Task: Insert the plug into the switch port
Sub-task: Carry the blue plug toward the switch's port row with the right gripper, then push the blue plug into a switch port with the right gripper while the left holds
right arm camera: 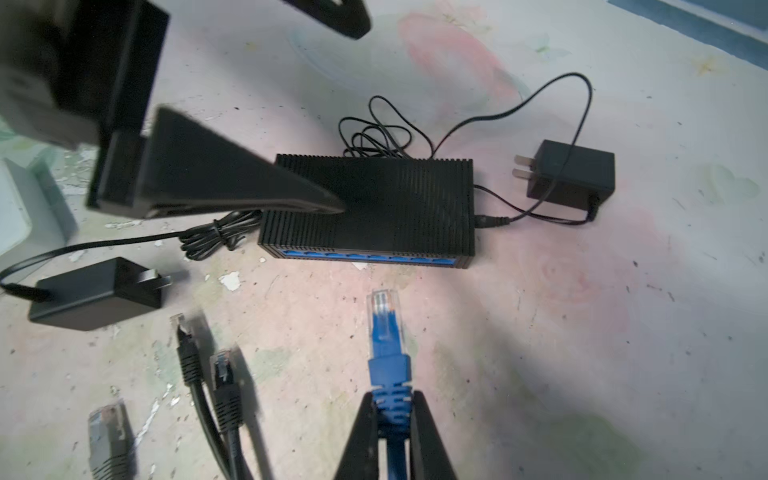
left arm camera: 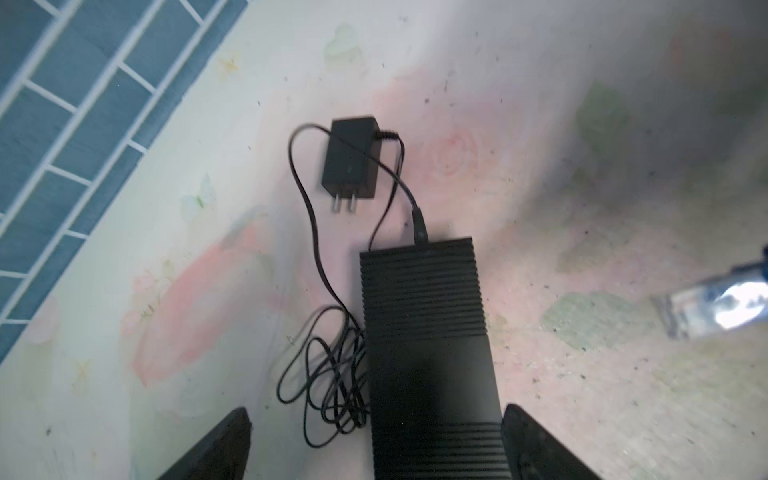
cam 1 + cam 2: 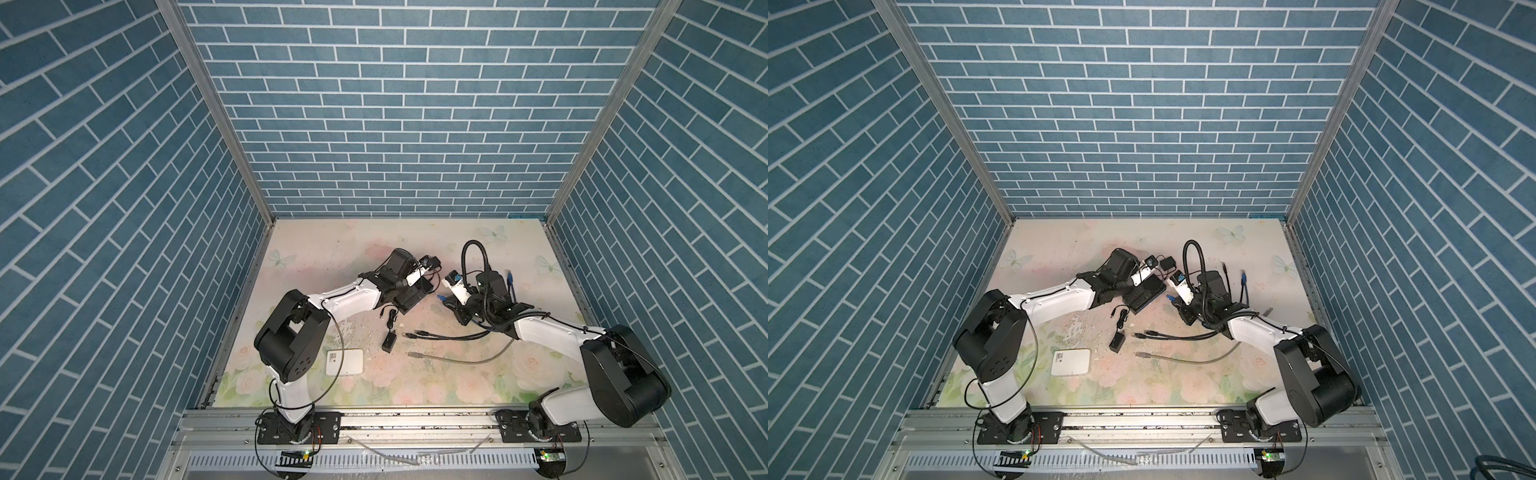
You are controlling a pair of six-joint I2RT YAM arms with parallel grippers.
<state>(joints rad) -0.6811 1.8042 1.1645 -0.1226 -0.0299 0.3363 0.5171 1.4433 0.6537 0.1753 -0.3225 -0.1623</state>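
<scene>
The switch (image 1: 386,195) is a black ribbed box lying flat on the floral table, with a blue row of ports (image 1: 374,259) along its side. In the left wrist view the switch (image 2: 424,332) lies between the wide-apart fingers of my left gripper (image 2: 376,410). One finger is close to the switch's edge and the other is well clear of it, so the gripper is open. My right gripper (image 1: 390,405) is shut on the ribbed boot of the blue plug (image 1: 384,332). The plug's clear tip points at the port row, a short gap away. Both top views show the switch (image 3: 419,296) (image 3: 1144,297) and the plug (image 3: 439,297) (image 3: 1169,296).
A black power adapter (image 1: 571,174) lies beyond the switch, its thin cable plugged into the switch's end. A second adapter (image 1: 95,293), two black network plugs (image 1: 189,353) and a grey one (image 1: 108,436) lie near the blue plug. A white box (image 3: 344,361) sits front left.
</scene>
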